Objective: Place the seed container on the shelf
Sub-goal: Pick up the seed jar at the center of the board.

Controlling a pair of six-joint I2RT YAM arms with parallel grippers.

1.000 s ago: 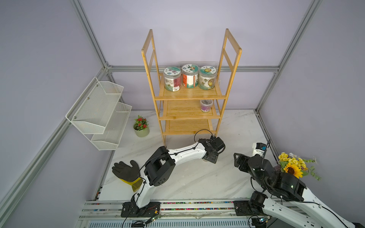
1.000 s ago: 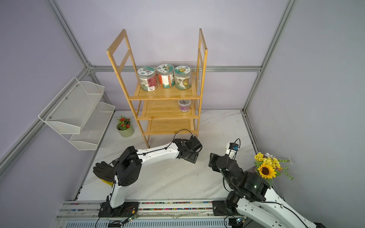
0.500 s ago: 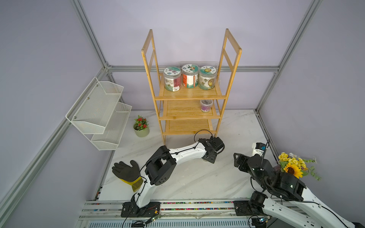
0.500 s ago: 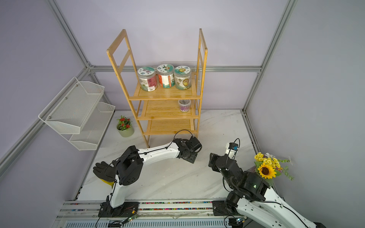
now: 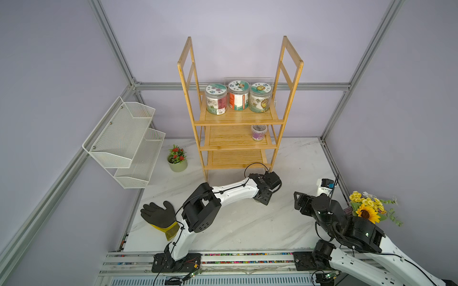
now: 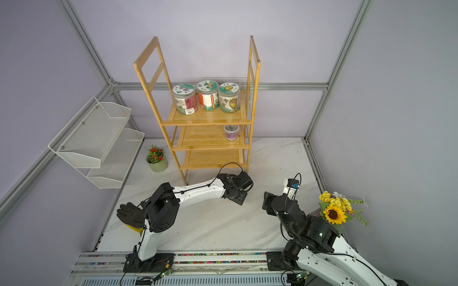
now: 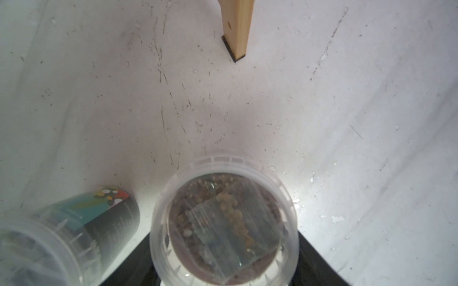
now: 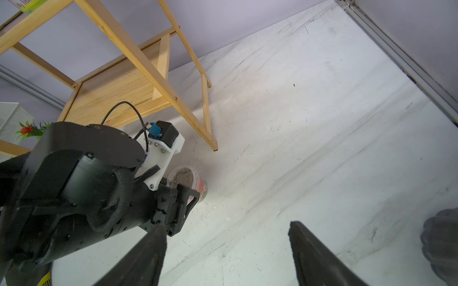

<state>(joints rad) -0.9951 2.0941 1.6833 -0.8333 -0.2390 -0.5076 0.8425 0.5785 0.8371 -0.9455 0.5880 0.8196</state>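
Marble desk [image 5: 247,222], shelf [image 5: 238,118] at 12 o'clock. Both top views hide the seed tub [image 7: 224,218] under the left gripper [image 5: 264,195]. Wrist views show it at 6 o'clock of a shelf leg [image 7: 238,29], between the jaws, grip unclear, second tub [image 7: 81,222] beside. Right gripper [image 8: 227,224] jaws spread, empty.

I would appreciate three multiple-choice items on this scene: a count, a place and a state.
1. How many jars stand on the shelf's top tier? A two; B three; C four.
2. The lidded seed container near the shelf's leg stands: A on the table; B on the bottom tier; C in a basket.
3. The right gripper is: A open and empty; B shut on a jar; C shut on a glove.
Answers: B, three stand side by side; A, bare table surrounds it in the left wrist view; A, its fingers stand apart, nothing between.
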